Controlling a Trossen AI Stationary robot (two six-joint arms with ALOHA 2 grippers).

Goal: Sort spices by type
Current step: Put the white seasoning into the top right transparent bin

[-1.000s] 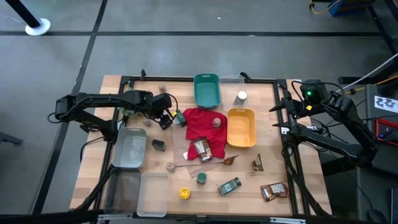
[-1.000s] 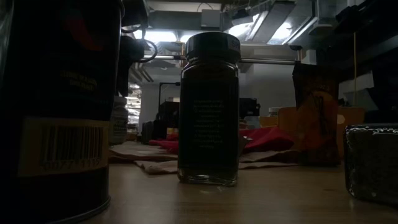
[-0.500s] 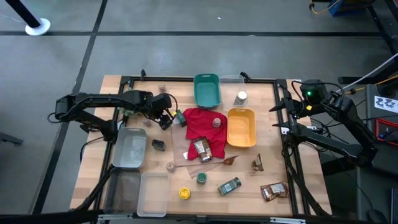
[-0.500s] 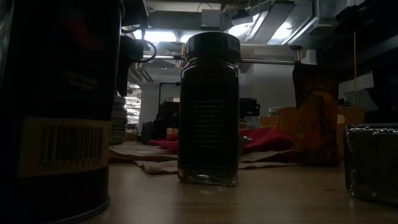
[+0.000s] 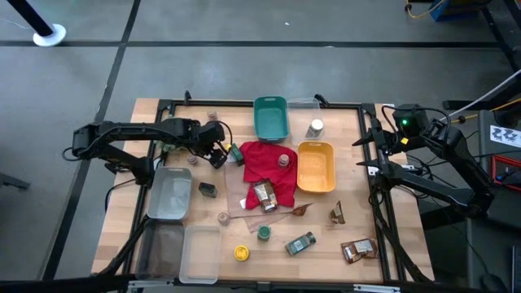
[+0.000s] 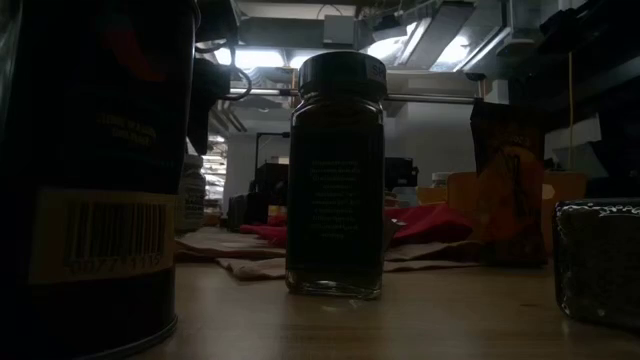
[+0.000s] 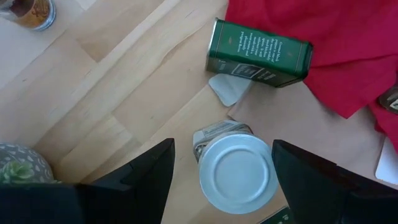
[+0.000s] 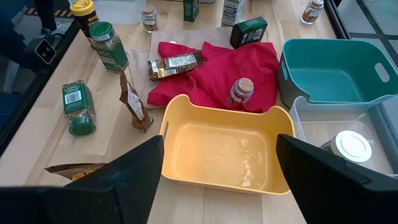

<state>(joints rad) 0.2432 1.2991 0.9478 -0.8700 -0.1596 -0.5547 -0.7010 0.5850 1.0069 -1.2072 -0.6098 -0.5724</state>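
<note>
Left jaws open astride white-lidded jar [image 7: 235, 172].

One camera looks straight down on my table; another sits at tabletop level; both my wrist cameras share the red cloth [image 8: 217, 71]

The left end effector [image 5: 218, 155] sits just where it was a second ago, above a white-lidded jar [image 7: 235, 172].
</note>
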